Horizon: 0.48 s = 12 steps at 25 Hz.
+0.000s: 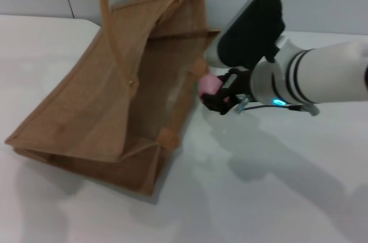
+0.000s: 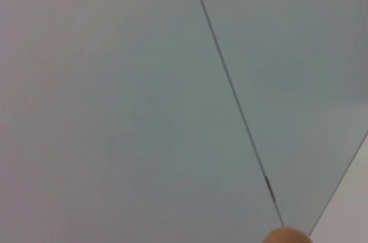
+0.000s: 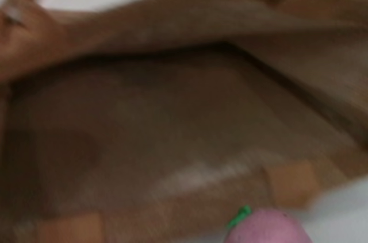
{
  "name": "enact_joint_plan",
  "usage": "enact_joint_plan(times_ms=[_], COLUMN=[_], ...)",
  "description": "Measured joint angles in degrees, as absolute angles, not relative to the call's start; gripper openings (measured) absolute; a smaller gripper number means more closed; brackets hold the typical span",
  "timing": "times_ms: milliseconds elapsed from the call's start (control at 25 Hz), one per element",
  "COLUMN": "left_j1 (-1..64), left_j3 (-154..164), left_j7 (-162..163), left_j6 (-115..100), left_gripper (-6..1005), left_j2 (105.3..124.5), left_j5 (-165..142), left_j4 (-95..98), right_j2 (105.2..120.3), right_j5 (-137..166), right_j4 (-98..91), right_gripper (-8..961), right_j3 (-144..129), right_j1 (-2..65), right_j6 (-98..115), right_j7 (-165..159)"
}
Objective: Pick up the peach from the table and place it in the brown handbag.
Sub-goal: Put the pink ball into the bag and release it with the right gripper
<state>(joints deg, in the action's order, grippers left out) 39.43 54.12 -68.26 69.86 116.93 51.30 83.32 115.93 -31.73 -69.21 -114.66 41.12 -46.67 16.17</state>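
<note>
Across the left and centre of the head view, the brown handbag is seen lying tilted on the white worktop, its open mouth turned toward the right of the frame and one arched handle rising to the upper edge. Its woven inner wall and folded side gussets are exposed. At the right rim of the bag's mouth, near mid-frame, the peach is shown clamped between the dark fingers of the right tool, raised clear of the worktop and just beside the bag's edge. Further right, the white forearm with its black wrist housing and a small blue light is seen reaching in from the right edge.

From the right wrist view, the bag's interior fills most of the frame, and the peach with its green leaf is seen at the lower edge, at the bag's rim.

The left tool is not shown; the left wrist view presents mostly a grey wall panel.
</note>
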Motion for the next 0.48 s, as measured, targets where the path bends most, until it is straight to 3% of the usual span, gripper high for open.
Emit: enact_joint_plan(times_ms=[480], left_j1=[38.9], left_j3=[55.9], left_j7=[-68.2], left_j6=[68.6], left_gripper=[124], left_j2=[116.89], left_j5=[52.0], left_j4=[83.2], right_j2=[115.73], right_j5=[-32.6], right_j4=[-71.5], right_gripper=[462], right_j3=[-116.0], right_j1=[43.1], right_j6=[-44.7], right_j7=[16.3])
